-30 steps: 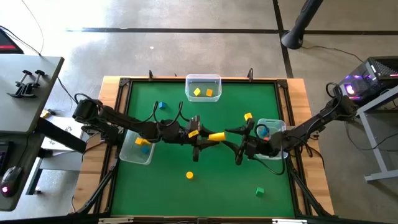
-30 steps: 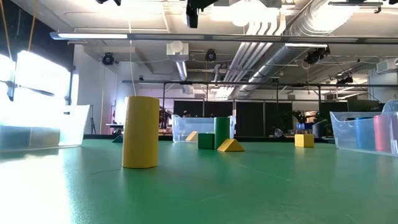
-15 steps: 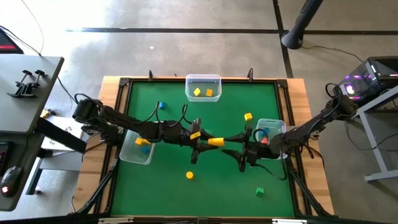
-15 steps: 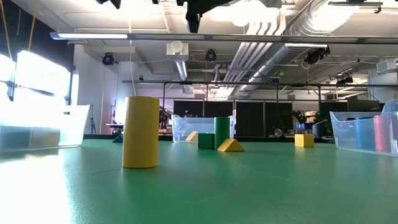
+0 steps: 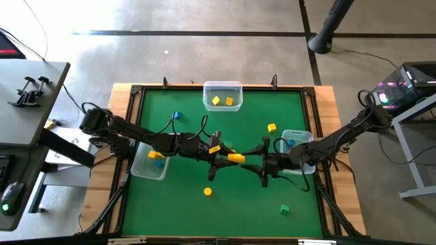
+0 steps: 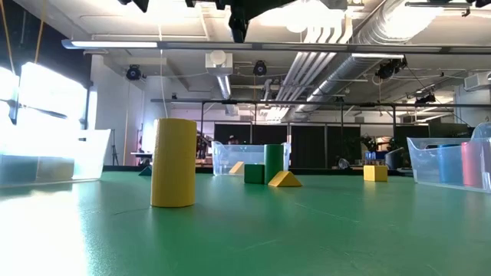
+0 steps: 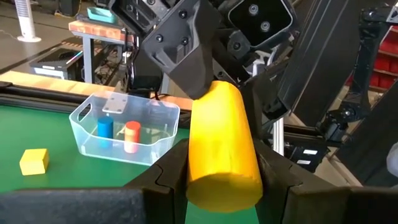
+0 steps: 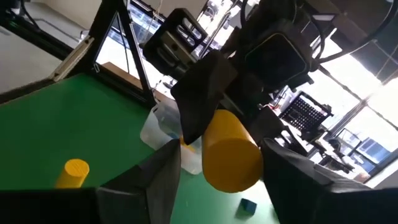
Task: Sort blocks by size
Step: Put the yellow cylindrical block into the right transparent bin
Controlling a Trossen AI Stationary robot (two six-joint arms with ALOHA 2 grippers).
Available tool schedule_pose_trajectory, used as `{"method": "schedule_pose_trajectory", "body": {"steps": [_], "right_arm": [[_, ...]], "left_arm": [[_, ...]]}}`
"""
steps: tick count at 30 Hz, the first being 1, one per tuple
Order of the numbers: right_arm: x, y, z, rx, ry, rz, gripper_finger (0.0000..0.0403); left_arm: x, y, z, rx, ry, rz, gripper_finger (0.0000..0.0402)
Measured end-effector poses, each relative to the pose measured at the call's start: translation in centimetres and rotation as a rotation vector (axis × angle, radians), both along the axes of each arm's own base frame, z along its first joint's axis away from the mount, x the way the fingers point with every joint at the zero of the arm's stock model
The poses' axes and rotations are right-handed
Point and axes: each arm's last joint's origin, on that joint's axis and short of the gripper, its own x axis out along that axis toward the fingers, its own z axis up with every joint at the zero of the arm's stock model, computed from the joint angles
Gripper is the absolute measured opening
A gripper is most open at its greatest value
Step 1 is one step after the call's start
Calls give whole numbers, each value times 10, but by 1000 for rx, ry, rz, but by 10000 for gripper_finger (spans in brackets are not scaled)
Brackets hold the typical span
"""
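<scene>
The left jaws are clamped on a yellow cylinder (image 5: 236, 157), held lying level in the air over the middle of the desk (image 5: 170, 204), while the right jaws stand apart on either side of its free end and do not look closed on it. This reads as a handover from one arm to the other. The main risk is timing: if the left jaws let go before the right ones have closed, the cylinder will drop to the felt and, being round, may roll towards the loose pieces, namely the small yellow cylinder (image 5: 208, 192) nearer the front, the green cube (image 5: 285, 209) at the front right or the yellow cube (image 5: 272, 127) by the right bin (image 5: 304, 133). With only the end between the right jaws, the cylinder could also tip once its weight shifts. The two sets of fingers sit very near each other, so a small error in approach could knock them together. The far bin (image 5: 223, 86) holds a yellow and an orange block; the left bin (image 5: 143, 171) holds some too. No brand, label or writing can be read anywhere.
</scene>
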Motion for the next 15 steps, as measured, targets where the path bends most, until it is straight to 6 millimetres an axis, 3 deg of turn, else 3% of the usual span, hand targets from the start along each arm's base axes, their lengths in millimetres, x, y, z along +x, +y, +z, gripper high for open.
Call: {"method": "schedule_pose_trajectory", "body": {"steps": [10,15], "right_arm": [[1,-1,0,13,4,9,126],[1,-1,-3,57,33,10,127]], "left_arm": [[0,0,-1,1,5,-5,122],[0,0,0,23,-3,0,154]]}}
